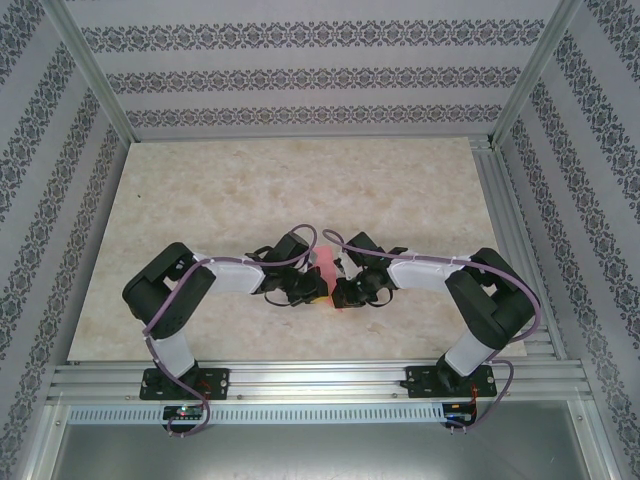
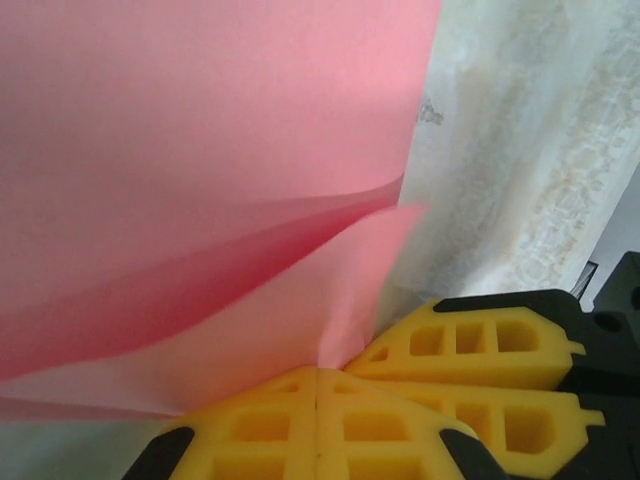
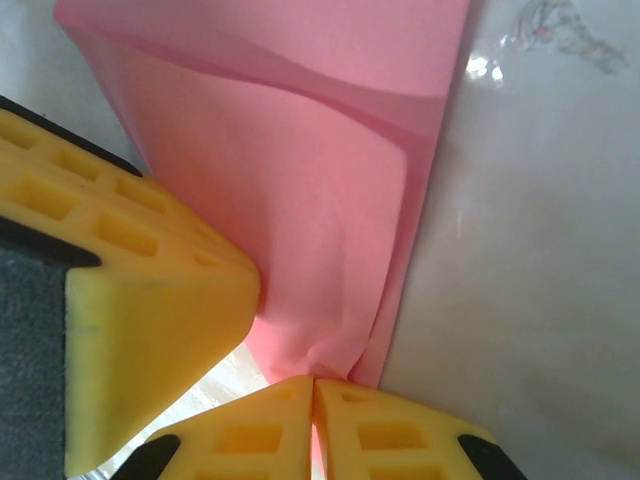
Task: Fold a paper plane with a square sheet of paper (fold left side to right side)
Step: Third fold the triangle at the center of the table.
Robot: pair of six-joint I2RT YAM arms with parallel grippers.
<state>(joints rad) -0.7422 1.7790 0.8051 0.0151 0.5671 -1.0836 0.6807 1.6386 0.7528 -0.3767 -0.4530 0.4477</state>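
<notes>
Evidently left tool (image 2: 317, 388) grips pink paper (image 2: 200, 150); right tool (image 3: 313, 390) likewise.

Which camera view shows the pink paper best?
The right wrist view: the paper appears large, with its curled layers and long straight edge clear. The left wrist view crops it more; the top external view gives a small, partly hidden sliver.

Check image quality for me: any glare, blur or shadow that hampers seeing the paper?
Top external: even light, sharp, but the pink paper is a small patch between the arms. Left wrist: the paper sits near the lens and looks soft, a darker shadow inside its fold. Right wrist: small glare spots on the table at upper right; paper evenly lit.
</notes>
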